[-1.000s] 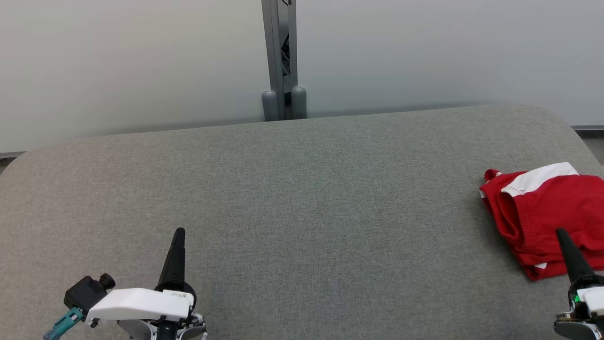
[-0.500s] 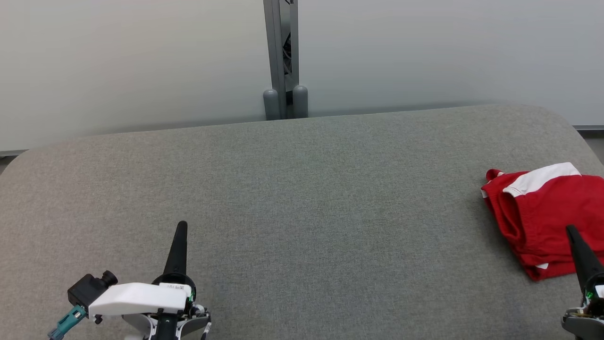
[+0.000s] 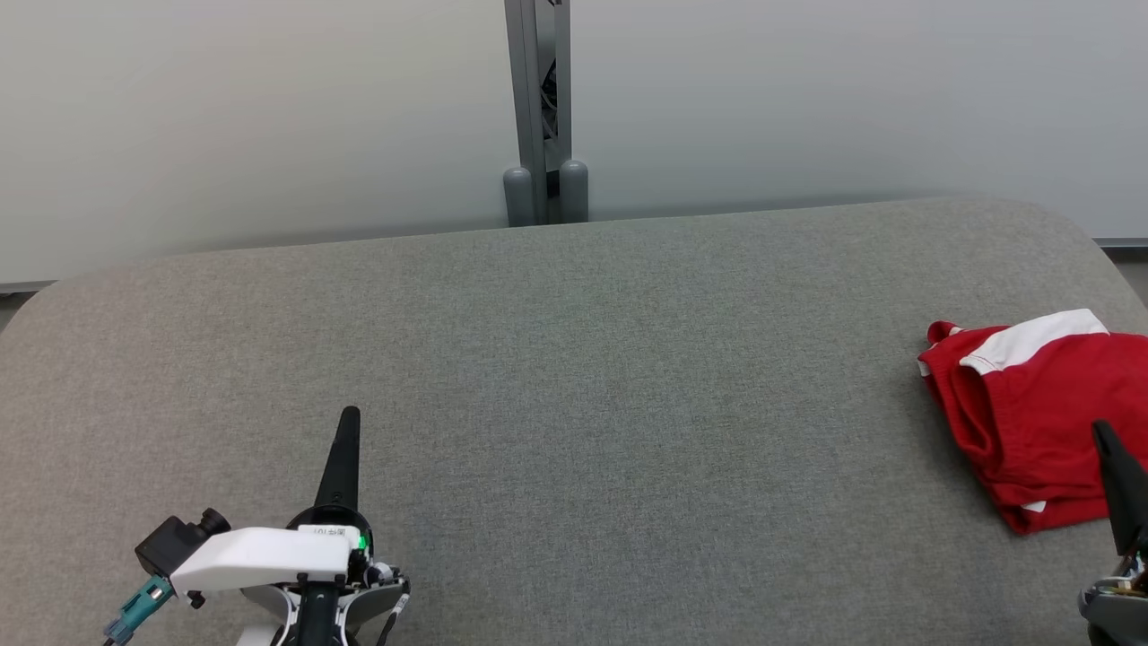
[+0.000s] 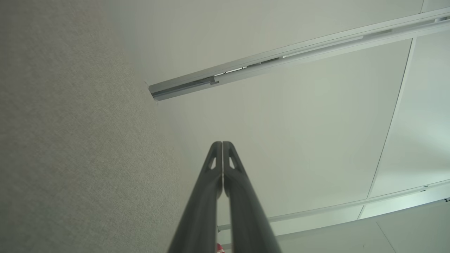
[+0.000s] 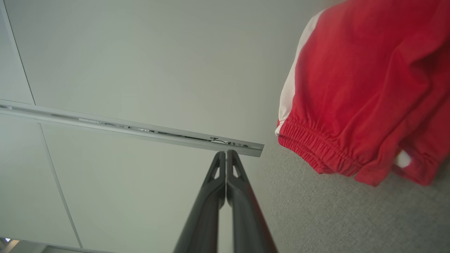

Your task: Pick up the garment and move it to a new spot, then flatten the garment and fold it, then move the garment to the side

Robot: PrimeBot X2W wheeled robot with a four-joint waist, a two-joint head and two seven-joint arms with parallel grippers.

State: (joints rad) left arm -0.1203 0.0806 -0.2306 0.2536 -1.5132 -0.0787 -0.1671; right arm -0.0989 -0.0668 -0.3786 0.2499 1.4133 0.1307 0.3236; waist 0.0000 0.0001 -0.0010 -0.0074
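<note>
garment [image 3: 1040, 413]: red, white stripe, folded | left pincer [image 3: 349, 414]: closed | right pincer [image 3: 1101, 431]: closed

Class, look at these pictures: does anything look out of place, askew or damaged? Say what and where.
Nothing stands out. The red garment lies folded at the right side of the grey surface, its edges slightly uneven; the left gripper and right gripper are shut, holding nothing.

No legible text; tiny label [image 3: 330, 532] on left gripper [image 3: 349, 414] unreadable.
</note>
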